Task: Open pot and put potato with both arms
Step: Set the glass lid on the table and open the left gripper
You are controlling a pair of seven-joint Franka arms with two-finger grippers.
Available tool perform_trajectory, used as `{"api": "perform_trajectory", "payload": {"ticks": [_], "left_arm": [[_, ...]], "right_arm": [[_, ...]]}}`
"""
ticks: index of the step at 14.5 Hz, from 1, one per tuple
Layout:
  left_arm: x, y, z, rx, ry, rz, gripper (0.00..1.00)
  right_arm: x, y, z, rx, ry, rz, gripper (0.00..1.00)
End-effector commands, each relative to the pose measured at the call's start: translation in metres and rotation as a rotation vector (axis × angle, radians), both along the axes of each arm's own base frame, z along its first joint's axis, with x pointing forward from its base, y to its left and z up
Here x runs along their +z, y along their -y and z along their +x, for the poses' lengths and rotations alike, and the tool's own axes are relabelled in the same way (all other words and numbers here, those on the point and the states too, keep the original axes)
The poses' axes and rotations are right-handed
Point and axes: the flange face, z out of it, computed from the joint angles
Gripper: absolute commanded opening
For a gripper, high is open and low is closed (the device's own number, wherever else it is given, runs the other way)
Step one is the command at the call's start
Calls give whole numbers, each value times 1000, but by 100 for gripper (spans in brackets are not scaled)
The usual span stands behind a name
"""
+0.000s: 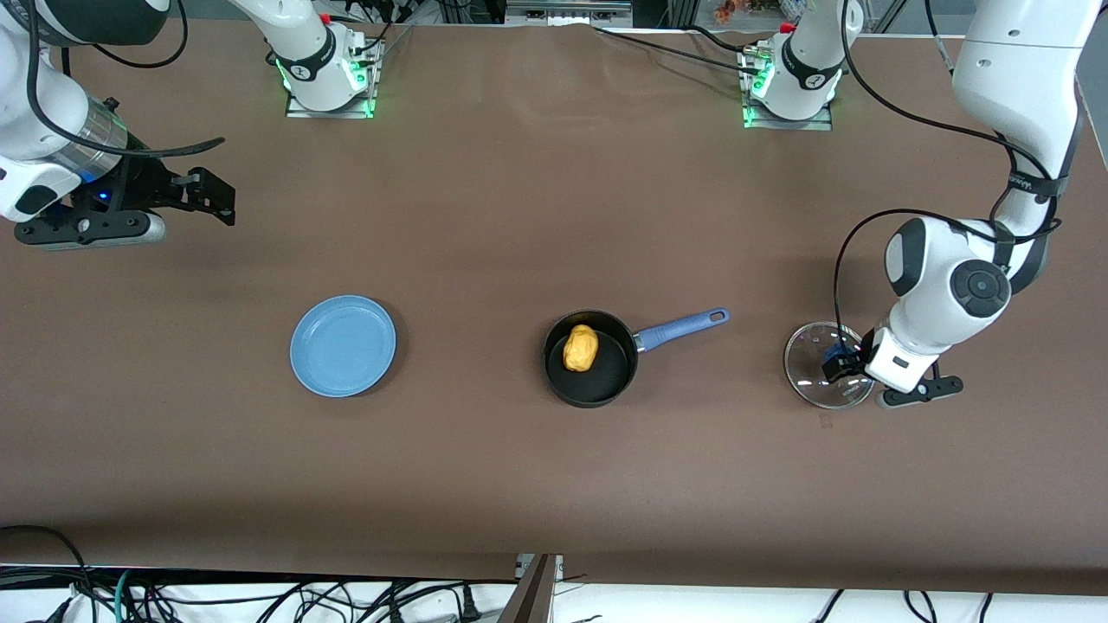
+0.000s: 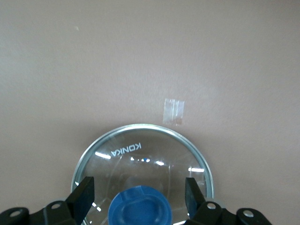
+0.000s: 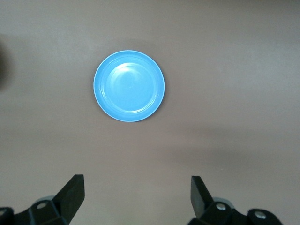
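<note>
The black pot (image 1: 608, 374) with its blue handle (image 1: 680, 329) stands uncovered mid-table, and the yellow-orange potato (image 1: 581, 348) lies inside it. The clear glass lid (image 1: 809, 368) lies flat on the table toward the left arm's end. My left gripper (image 1: 838, 362) is low over it. In the left wrist view the lid (image 2: 140, 152) shows with its blue knob (image 2: 139, 209) between the open fingers of my left gripper (image 2: 139, 183), with a gap on each side. My right gripper (image 1: 212, 195) is open and empty, held above the table at the right arm's end; it also shows in the right wrist view (image 3: 136, 182).
A flat blue plate (image 1: 343, 345) lies empty toward the right arm's end, also seen in the right wrist view (image 3: 129, 86). A small strip of clear tape (image 2: 174, 108) sticks to the brown table next to the lid.
</note>
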Motion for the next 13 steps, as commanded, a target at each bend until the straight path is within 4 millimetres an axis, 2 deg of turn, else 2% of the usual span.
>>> {"api": "perform_trajectory", "payload": {"ticks": [1,4,9,13], "left_arm": [[26,-1,2,0,6,8,86],[52,-2,9,18,-29,1,86],[106,-2,16,27,-82,1,88],[164,-1,16,40,-124,-13,89]], "right_arm": [[1,-1,8,1,7,-10,100],[0,0,8,-6,5,-6,100],[-1,3,9,-13,7,-1,100],[-1,2,9,-11,7,-1,100]]}}
